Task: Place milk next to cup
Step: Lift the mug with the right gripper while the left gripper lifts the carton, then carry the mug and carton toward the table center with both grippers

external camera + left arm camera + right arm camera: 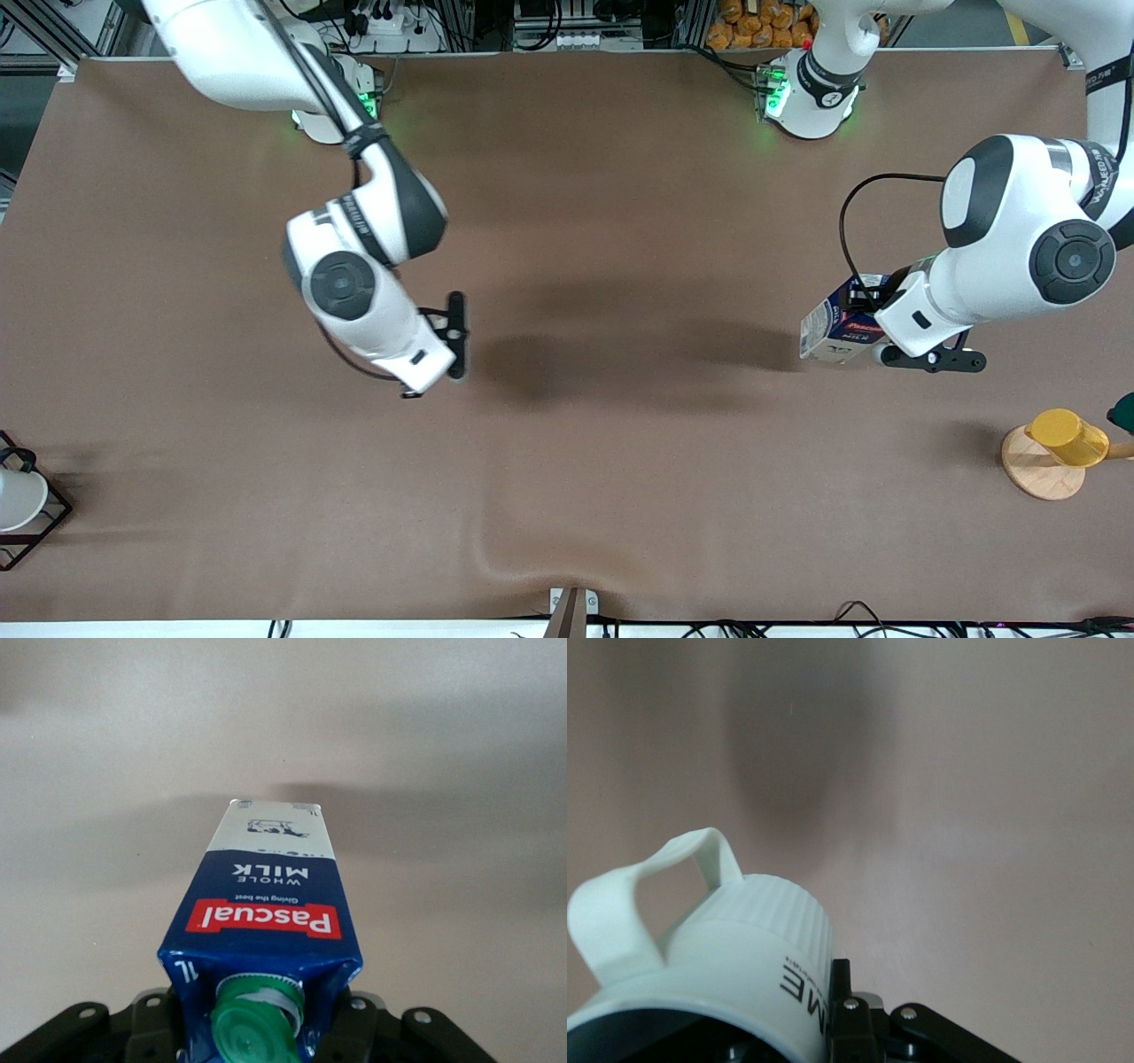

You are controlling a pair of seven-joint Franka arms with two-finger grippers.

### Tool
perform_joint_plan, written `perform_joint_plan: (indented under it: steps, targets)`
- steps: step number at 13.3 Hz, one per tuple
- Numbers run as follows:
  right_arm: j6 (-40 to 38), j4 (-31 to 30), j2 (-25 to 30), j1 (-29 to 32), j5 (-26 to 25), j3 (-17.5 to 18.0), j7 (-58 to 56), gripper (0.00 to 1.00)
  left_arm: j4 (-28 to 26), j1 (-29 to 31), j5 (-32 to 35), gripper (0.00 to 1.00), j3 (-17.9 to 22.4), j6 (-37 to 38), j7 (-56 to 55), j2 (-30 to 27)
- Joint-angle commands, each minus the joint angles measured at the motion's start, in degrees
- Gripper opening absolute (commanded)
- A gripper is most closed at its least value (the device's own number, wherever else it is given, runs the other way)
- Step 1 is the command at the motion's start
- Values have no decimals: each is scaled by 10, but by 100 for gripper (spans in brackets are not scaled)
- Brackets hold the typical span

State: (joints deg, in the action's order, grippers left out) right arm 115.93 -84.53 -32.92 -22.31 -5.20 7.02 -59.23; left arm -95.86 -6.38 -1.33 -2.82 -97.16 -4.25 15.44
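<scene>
Milk (837, 326) is held in the left hand (873, 330), raised over the brown desk (620, 221) toward the left arm's end. The left wrist view shows the carton (266, 912) clamped near its gabled top, green cap (252, 1028) closest to the camera, red label band across the blue side, base pointing away. In the front view the carton hangs tilted, partly hidden by the left arm.

Right hand (454, 341) is up over the desk toward the right arm's end. The right wrist view shows it clenched on the cup (718, 966), an off-white ribbed mug with a squarish handle (647, 895), grasped at the rim. In the front view the cup is hidden under the right arm.

A yellow cup (1067, 436) on a round wooden base (1038, 468) stands near the left arm's end of the desk. A white cup (18, 498) in a black wire rack (44, 523) sits at the desk's edge at the right arm's end.
</scene>
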Motion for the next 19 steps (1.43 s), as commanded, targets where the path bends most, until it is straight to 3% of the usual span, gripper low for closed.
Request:
perform_joint_plan:
  steps: [1,6,12,17,18,19]
  targets:
    - [35,28,-38,-54,3,-6,113,0,17,-5,-4,57,1,16,-11,6]
    - [108,31,-81,-125,-8,-11,258,0,17,-4,-4,57,1,16,-11,6]
    - [47,22,-81,-171,-15,-11,474,0,17,-4,-4,58,1,16,-10,6]
    - [63,15,-105,-205,-70,-10,558,0,17,-4,-5,58,1,16,-10,6]
    - [74,15,-109,-209,-70,-11,571,8,17,-5,-5,58,1,16,-10,6]
    - [78,15,-114,-211,-70,-11,587,25,17,-5,-5,58,1,16,-11,6]
